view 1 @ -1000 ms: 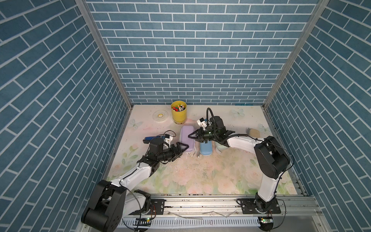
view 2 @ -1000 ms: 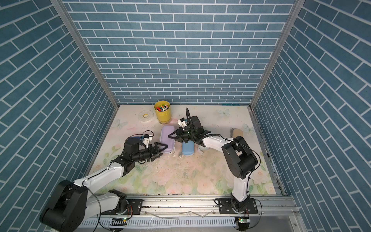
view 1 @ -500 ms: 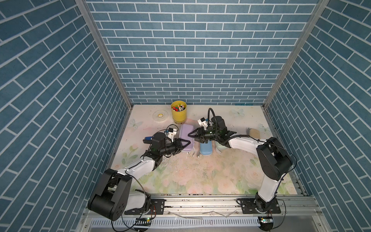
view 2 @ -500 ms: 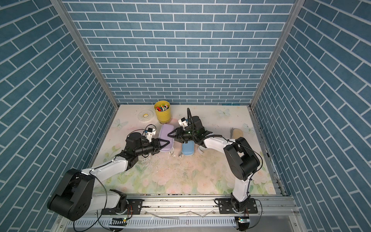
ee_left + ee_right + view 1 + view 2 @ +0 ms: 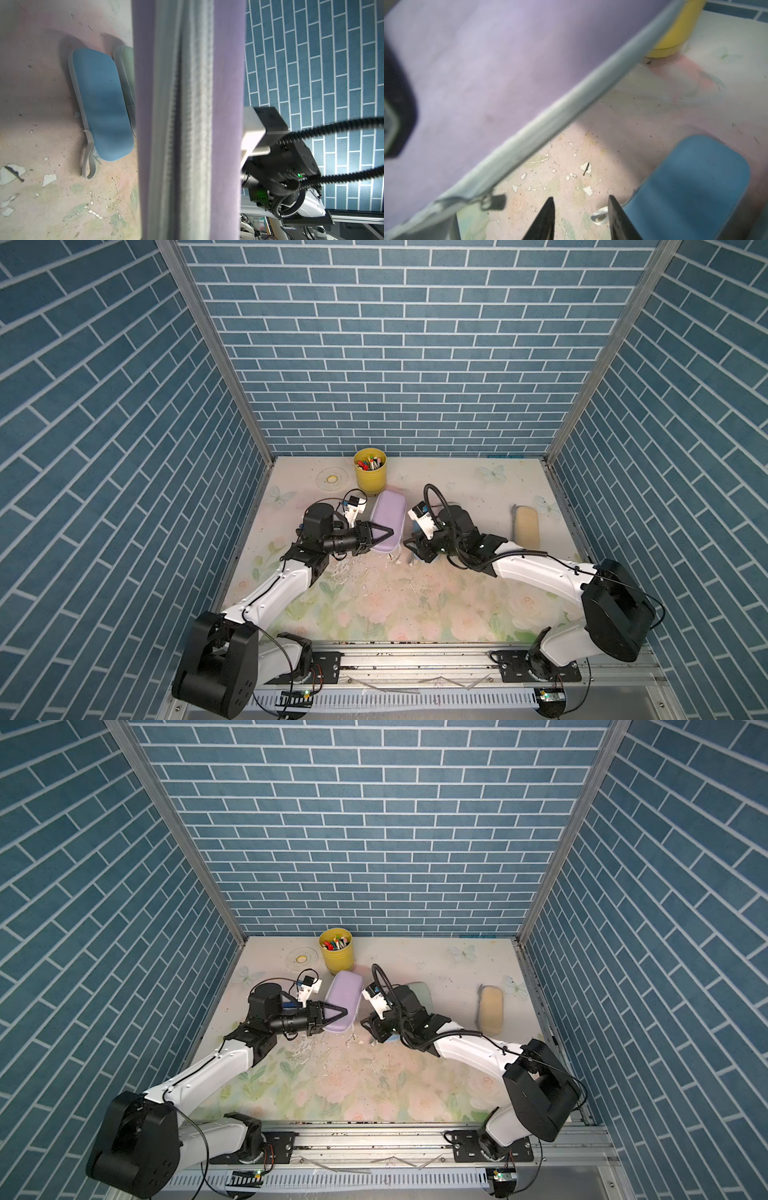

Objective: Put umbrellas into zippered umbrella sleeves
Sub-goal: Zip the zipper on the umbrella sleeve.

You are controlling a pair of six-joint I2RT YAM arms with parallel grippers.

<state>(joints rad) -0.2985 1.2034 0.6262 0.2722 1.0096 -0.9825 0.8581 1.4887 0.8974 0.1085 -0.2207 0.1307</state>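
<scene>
While the left gripper [image 5: 384, 533] has its jaws closed across the near end of the lilac sleeve [image 5: 390, 510], one finger on each shell, treat that sleeve as held. The left wrist view shows its zip seam edge-on between them. The right gripper [image 5: 581, 197] has its jaws partly open with nothing between them, tips well above the worktop [image 5: 415, 605].

Locate the parts from the yellow cup [image 5: 370, 477]:

- The lilac sleeve starts just beside the cup and runs away from it toward the arm bases. In the right wrist view its long edge is raised off the worktop.
- The zip pull [image 5: 493, 202] hangs at the end farthest from the cup, near the right gripper.
- The blue sleeve [image 5: 685, 187] lies flat farther from the cup, on the right arm's side of the lilac one, with the mint sleeve [image 5: 125, 79] just beside it.
- The cream-tan sleeve [image 5: 527, 524] lies well apart from the cup, on the same side.
- No loose umbrella shows in any view, and you cannot tell what the sleeves contain.

Expect the sleeve to handle as a light, padded shell, firm enough to keep its shape but soft enough to dent under pressure. Hold it across both shells near one end. Take the pull with the fingertips only. It is small, probably swings freely, and will likely slip from a shallow pinch.
</scene>
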